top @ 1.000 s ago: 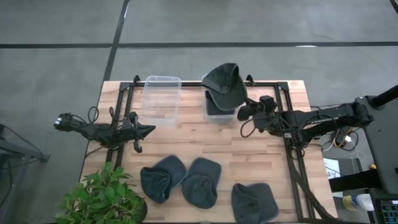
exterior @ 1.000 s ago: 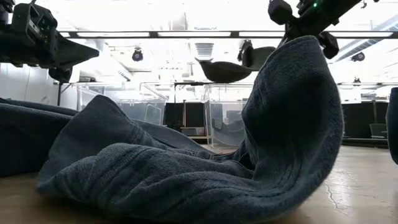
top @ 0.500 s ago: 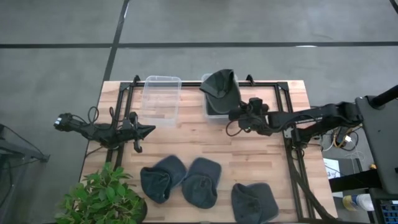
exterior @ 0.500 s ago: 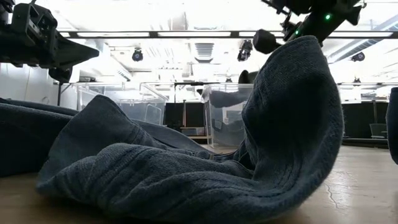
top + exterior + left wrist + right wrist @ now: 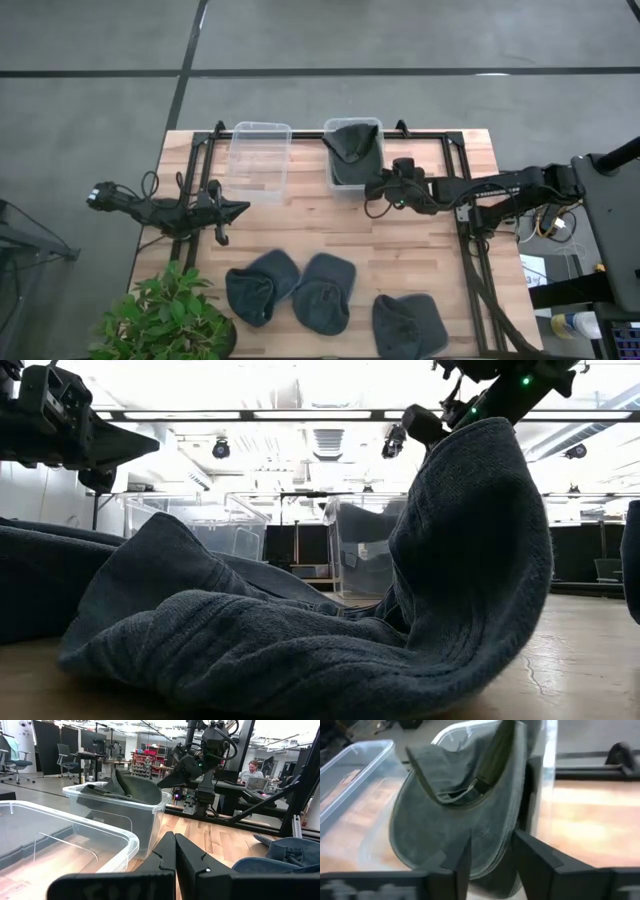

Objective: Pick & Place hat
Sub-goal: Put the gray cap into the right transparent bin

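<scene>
Our right gripper (image 5: 378,186) gapes beside the clear plastic bin (image 5: 331,172). The floppy grey-green hat (image 5: 353,140) slumps inside, seemingly released. Left gripper (image 5: 240,208) sits pinched together.

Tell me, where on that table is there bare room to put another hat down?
The wooden table is bare in the middle strip, between the bins and the three hats in front. The left clear bin is empty too. It is crowded along the front edge and in the right bin, already holding hats.
</scene>
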`<control>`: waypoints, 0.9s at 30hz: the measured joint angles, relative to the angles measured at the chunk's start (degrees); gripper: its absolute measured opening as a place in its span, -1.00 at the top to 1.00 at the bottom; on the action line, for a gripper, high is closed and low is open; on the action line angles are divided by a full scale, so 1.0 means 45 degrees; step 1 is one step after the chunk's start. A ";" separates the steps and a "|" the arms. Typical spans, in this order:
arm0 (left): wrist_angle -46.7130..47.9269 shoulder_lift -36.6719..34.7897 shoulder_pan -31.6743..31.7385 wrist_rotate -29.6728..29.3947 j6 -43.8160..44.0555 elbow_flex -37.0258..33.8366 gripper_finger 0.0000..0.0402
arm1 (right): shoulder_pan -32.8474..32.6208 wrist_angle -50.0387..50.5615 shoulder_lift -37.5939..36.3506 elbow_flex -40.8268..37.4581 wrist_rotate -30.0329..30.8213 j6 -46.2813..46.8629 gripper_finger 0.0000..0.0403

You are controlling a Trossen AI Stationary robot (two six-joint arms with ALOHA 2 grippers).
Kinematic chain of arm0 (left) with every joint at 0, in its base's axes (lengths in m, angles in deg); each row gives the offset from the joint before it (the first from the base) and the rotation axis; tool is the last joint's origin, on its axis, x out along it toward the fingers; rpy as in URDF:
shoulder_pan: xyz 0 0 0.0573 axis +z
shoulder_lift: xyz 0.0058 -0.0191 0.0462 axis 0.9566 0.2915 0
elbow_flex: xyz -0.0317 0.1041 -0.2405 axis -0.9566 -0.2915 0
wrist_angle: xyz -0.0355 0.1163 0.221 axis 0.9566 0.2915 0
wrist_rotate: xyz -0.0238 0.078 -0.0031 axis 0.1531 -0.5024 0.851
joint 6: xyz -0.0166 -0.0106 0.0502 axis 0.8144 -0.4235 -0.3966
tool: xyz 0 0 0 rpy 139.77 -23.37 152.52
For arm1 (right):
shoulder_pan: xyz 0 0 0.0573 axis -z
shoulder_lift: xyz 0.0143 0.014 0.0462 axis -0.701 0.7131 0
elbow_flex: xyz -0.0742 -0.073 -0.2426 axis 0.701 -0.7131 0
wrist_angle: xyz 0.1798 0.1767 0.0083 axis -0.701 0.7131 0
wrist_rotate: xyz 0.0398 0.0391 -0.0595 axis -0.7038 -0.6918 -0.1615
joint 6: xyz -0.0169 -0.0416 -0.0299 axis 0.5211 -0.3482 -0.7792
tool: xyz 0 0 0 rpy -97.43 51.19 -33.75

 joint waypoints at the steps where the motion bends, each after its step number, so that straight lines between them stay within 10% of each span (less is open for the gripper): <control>1: 0.0000 -0.0003 0.0000 0.0000 0.0002 -0.0002 1.00 | -0.0006 -0.0004 0.0000 0.0000 -0.0082 -0.0003 0.23; 10: -0.0001 -0.0005 0.0005 0.0000 0.0000 0.0000 1.00 | -0.0016 0.0049 -0.0449 0.0900 0.0043 -0.2145 -0.05; 27: 0.0000 -0.0005 0.0005 0.0000 0.0001 0.0000 1.00 | -0.0069 0.0805 -0.0397 0.1831 -0.0446 -0.3300 -0.01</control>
